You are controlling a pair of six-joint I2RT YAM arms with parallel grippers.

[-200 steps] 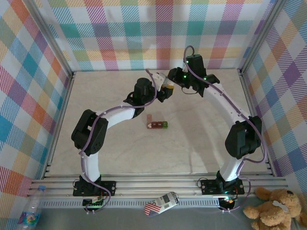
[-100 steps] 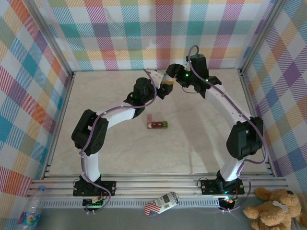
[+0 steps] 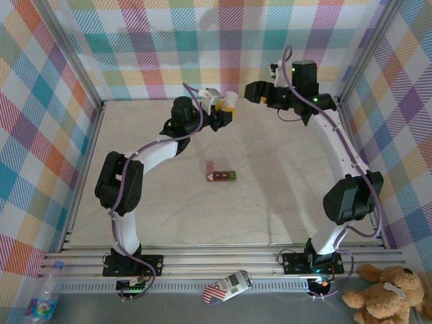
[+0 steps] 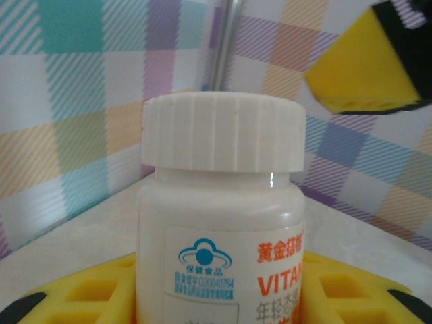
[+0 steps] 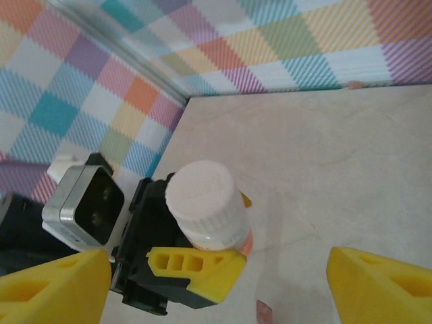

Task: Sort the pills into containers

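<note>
My left gripper [image 3: 223,113] is shut on a small white bottle [image 3: 229,101] with an orange lower part, held upright above the back of the table. In the left wrist view the bottle [image 4: 219,223] stands between my yellow fingers [image 4: 88,293], its ribbed white cap [image 4: 223,131] on. My right gripper [image 3: 253,92] hangs open to the bottle's right, apart from it. From the right wrist view I look down on the cap [image 5: 201,196] between that gripper's wide-set fingertips [image 5: 61,283]. The containers [image 3: 221,175], a short dark red row with a green end, lie mid-table. The pills are out of view.
Checked walls and metal frame posts close in the back and both sides. A tiny pinkish piece [image 5: 263,312] lies on the table below the bottle. The left wrist camera housing [image 5: 84,206] sits close beside the bottle.
My right gripper has opened, let go of the bottle's cap and pulled back up and to the right. The left arm has carried the bottle a little to the left.
</note>
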